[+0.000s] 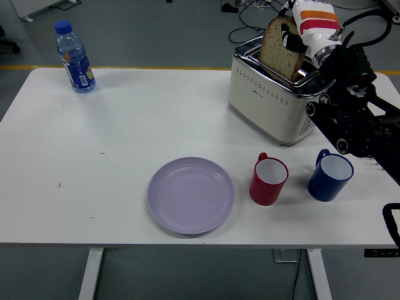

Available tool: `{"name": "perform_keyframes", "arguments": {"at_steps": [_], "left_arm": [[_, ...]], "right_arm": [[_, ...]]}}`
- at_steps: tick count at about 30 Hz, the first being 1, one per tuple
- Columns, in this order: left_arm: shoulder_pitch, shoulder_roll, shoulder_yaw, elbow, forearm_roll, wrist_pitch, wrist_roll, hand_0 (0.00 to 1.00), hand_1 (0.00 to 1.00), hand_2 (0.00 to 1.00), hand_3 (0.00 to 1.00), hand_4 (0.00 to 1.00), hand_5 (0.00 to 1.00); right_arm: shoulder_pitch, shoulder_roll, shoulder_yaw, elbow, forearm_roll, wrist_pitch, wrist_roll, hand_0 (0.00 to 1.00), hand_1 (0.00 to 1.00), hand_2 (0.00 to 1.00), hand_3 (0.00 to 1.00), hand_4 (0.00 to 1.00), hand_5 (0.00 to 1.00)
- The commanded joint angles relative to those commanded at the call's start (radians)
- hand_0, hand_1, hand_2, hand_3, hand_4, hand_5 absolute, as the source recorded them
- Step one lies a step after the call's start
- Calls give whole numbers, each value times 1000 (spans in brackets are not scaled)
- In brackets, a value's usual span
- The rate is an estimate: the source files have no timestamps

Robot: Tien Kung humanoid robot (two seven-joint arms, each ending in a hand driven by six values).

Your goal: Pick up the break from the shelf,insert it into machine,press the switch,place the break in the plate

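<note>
Probably a robotics lab or workshop: a white table (125, 125) stands on grey floor (156, 31) with a yellow line (125, 67); loose black cables (250, 28) trail at one o'clock.

Glossy metal toaster (270, 100), matt plate (190, 195)
</note>
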Motion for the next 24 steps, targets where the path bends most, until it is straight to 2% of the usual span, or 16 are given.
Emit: {"name": "perform_keyframes", "arguments": {"at_steps": [4, 14, 19, 24], "left_arm": [[1, 0, -4, 0, 3, 0, 1, 655, 633, 623, 584, 334, 911], [6, -2, -12, 0, 11, -1, 3, 655, 634, 624, 583, 333, 911], [11, -3, -24, 0, 25, -2, 7, 654, 633, 625, 583, 333, 911], [18, -4, -31, 0, 33, -2, 8, 654, 633, 625, 583, 334, 914]], "right_arm": [[3, -14, 6, 28, -4, -5, 2, 94, 249, 392, 508, 353, 2], [13, -69, 52, 166, -21, -13, 4, 91, 246, 390, 508, 346, 2], [9, -101, 68, 266, -17, -10, -6, 90, 243, 390, 508, 348, 2], [-14, -156, 65, 430, 41, 21, -48, 86, 242, 390, 508, 348, 2]]}}
